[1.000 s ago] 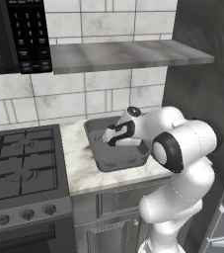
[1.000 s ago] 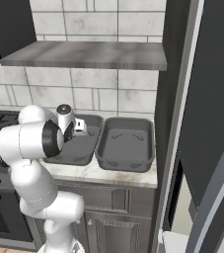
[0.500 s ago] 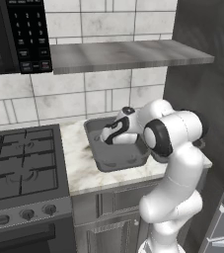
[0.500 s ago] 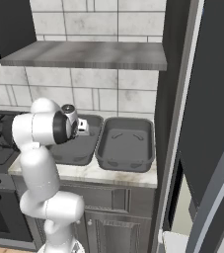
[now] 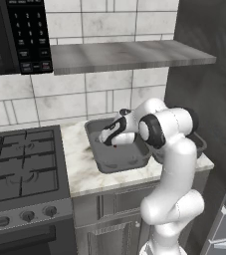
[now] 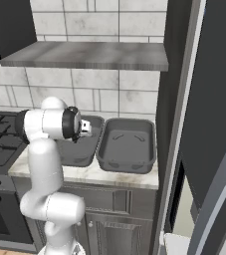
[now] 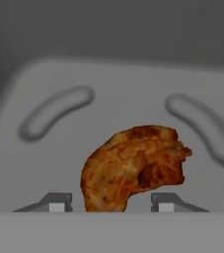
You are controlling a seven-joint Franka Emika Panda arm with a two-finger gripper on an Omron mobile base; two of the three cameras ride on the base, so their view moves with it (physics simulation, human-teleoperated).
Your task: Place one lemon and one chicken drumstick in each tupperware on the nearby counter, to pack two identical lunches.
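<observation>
In the hand view a reddish-brown chicken drumstick (image 7: pixel 133 168) lies on the floor of the left dark grey tupperware (image 7: pixel 123 108). My gripper (image 7: pixel 111 202) straddles its thin end, both fingertips (image 7: pixel 57 202) standing a little clear of the meat, so it is open. From the left base view the gripper (image 5: pixel 107 139) hangs low inside that tupperware (image 5: pixel 109 167), with a speck of the drumstick (image 5: pixel 115 146) below it. The second tupperware (image 6: pixel 127 149) sits beside it on the counter (image 6: pixel 109 174). The lemon is out of view.
A gas stove (image 5: pixel 20 164) adjoins the counter (image 5: pixel 82 174) on the left. A grey wall shelf (image 5: pixel 129 54) hangs above the trays and a microwave (image 5: pixel 15 35) above the stove. A tall dark panel (image 6: pixel 179 124) bounds the counter on the right.
The fingers have come down open around the drumstick, which rests in the left tupperware. The arm's elbow has swung up and in over the counter.
</observation>
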